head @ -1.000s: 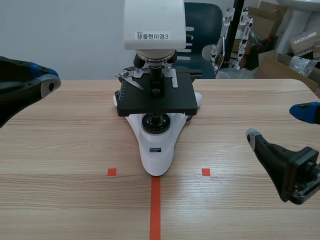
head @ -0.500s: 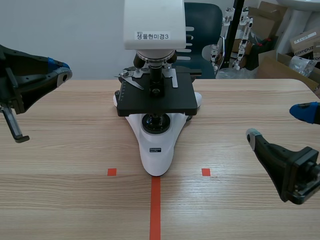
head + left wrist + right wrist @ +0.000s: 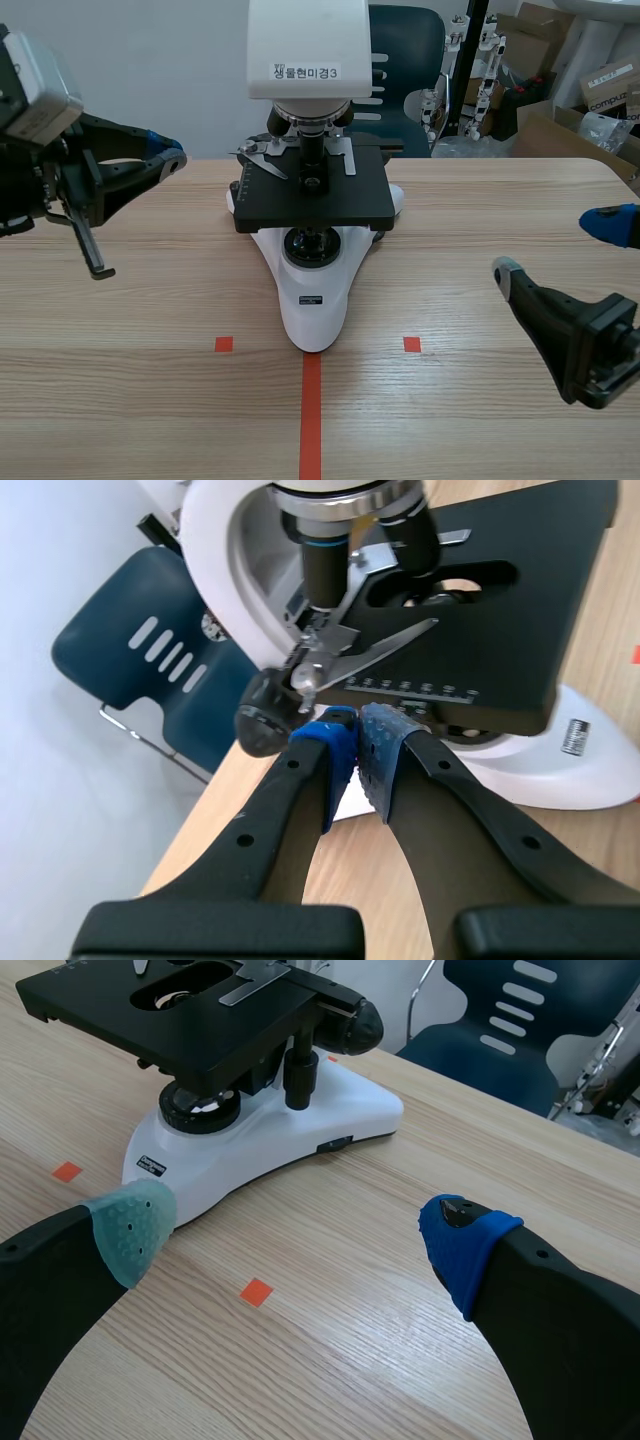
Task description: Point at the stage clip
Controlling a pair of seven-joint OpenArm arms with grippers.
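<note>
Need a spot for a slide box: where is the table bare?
Bare wood lies between the microscope and the left pincer, and along the near edge of the table both sides of the tape line. The open right pincer crowds the right side.

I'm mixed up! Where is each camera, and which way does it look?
Scene view: between the arms, facing the microscope; left gripper and right gripper show.
Left wrist view: on the left arm, looking past shut fingers at the stage clip.
Right wrist view: on the right arm, looking past open fingers at the base.
All three share the microscope.
</note>
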